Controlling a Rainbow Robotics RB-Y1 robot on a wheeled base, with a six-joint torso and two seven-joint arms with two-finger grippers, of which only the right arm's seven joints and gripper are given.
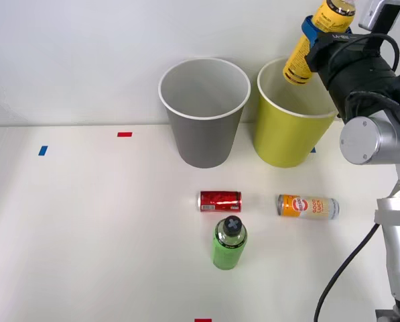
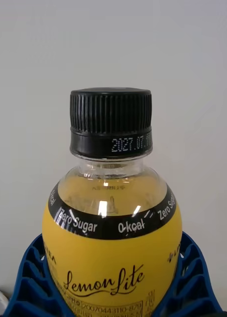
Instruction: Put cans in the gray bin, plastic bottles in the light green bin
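My right gripper (image 1: 318,35) is shut on the yellow-labelled plastic bottle (image 1: 313,43), holding it tilted in the air with its lower end over the mouth of the light green bin (image 1: 283,137). In the right wrist view the blue fingers (image 2: 29,285) clasp both sides of the bottle (image 2: 112,247), whose black cap (image 2: 111,121) points away from the gripper (image 2: 112,299). The gray bin (image 1: 203,137) stands just left of the green one. On the table lie the red can (image 1: 220,200) and the orange-and-white can (image 1: 307,206). The green-labelled bottle (image 1: 229,243) stands upright in front of the red can.
Small red tape marks (image 1: 124,134) and a blue mark (image 1: 43,150) are stuck on the white table (image 1: 86,235). A black cable (image 1: 344,268) hangs beside the arm at the right edge. A plain white wall stands behind the bins.
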